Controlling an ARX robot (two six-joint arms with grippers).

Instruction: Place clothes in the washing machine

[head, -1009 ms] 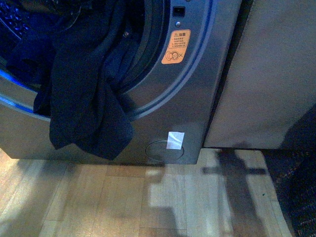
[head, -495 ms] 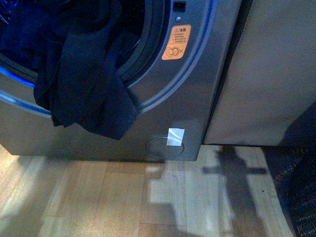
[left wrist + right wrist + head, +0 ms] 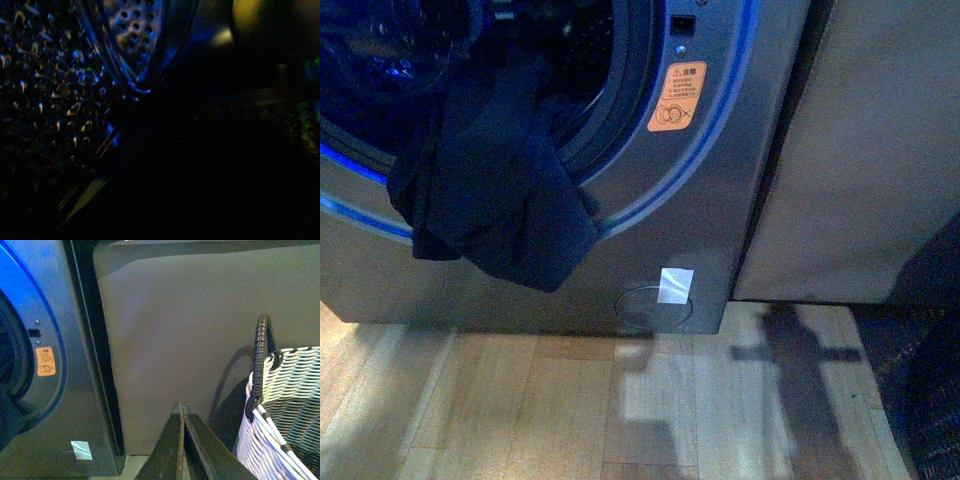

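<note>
Floor: pale wooden planks [image 3: 650,410] run along the foot of the machine, crossed by dark shadows.
Right gripper: the right gripper [image 3: 182,410] shows in its own wrist view with its two dark fingers [image 3: 170,450] pressed together and nothing between them; it is out in front of the beige panel.
Basket: a white woven basket [image 3: 290,405] with a dark looped handle [image 3: 258,360] stands beside the right gripper, near the beige panel.
Clothes: the dark navy clothes [image 3: 495,190] hang over the lower rim of the round mouth, the upper part inside the drum, the lower folds draped down the machine's front face, clear of the floor.
Washing machine: the dark grey washing machine [image 3: 720,200] has a blue-lit ring around its mouth, an orange warning sticker [image 3: 677,96] on the right side of the ring and a white tape strip [image 3: 676,285] on a round cover near its lower right corner.
Beige panel: a plain beige panel [image 3: 860,150] stands just right of the machine.
Drum: the perforated steel drum [image 3: 45,90] fills the left wrist view, dim and blue-lit.
Left gripper: cannot tell its state; that view is too dark to show its fingers.
</note>
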